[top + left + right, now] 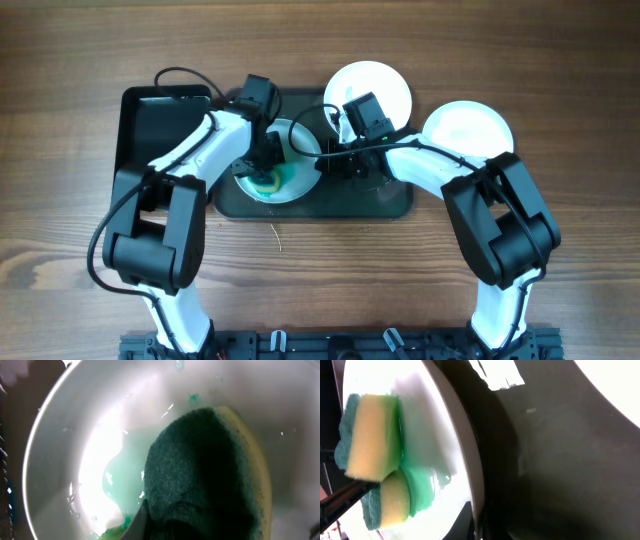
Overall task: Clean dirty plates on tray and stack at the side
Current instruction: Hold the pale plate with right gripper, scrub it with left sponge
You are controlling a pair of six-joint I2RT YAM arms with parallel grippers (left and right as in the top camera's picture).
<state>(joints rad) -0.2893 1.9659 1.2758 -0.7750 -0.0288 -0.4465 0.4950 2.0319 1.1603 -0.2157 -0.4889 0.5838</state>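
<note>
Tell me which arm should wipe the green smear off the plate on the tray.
Left. The left gripper holds the sponge on that plate beside the smear; the right gripper sits shut at the rim, without one.

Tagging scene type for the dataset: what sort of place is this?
Probably a lab tabletop rig, not a kitchen: bare wooden table, dark tray holding a green-smeared plate, a sponge, two robot arms.
</note>
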